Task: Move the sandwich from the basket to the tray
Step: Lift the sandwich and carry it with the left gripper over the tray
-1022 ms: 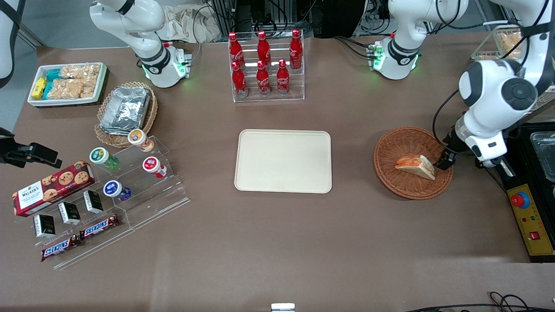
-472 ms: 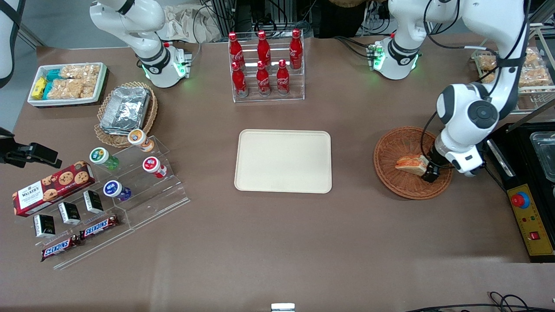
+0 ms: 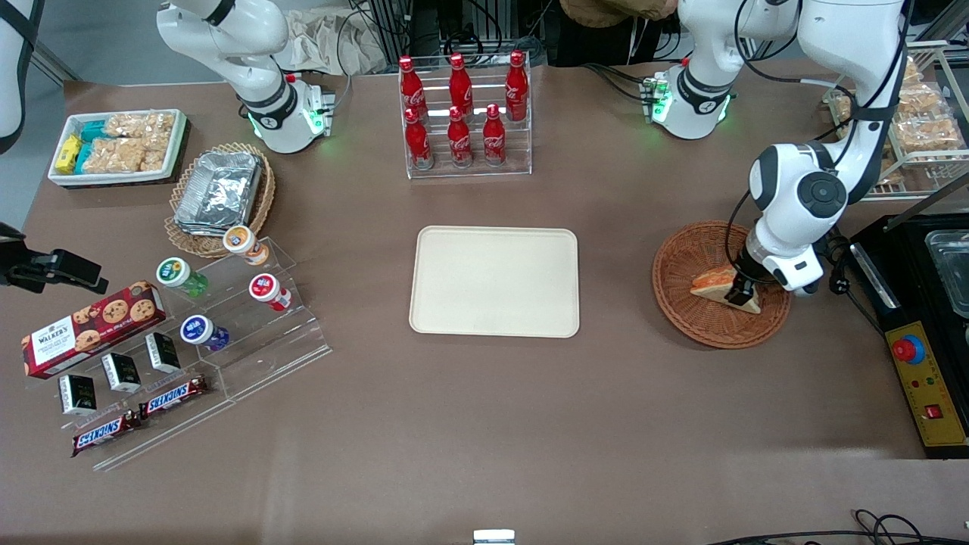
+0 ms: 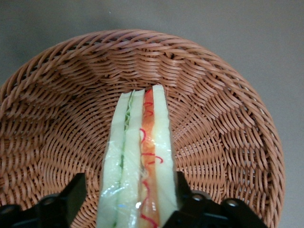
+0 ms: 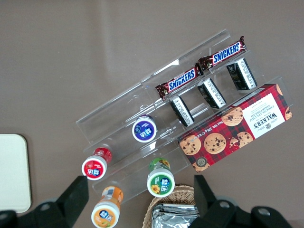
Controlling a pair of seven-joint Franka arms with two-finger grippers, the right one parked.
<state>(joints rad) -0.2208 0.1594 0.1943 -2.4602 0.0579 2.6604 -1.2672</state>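
The sandwich [image 3: 708, 281], a white-bread wedge with orange and green filling, lies in the round reddish-brown basket [image 3: 693, 318] toward the working arm's end of the table. My left gripper [image 3: 738, 291] is down in the basket, open, with its fingers astride the sandwich's wide end. In the left wrist view the sandwich [image 4: 137, 152] stands on edge between the two black fingers [image 4: 75, 192]; one finger touches the bread and a small gap shows at the other. Basket weave [image 4: 52, 104] surrounds it. The cream tray [image 3: 493, 281] lies bare at the table's middle, beside the basket.
A rack of red cola bottles [image 3: 462, 113] stands farther from the camera than the tray. A black machine with a red button [image 3: 927, 356] sits beside the basket at the table's end. Snack displays [image 3: 189, 333] and a foil-tray basket [image 3: 219, 193] lie toward the parked arm's end.
My gripper has come down around the sandwich's wide end. The sandwich and the basket have stayed in place.
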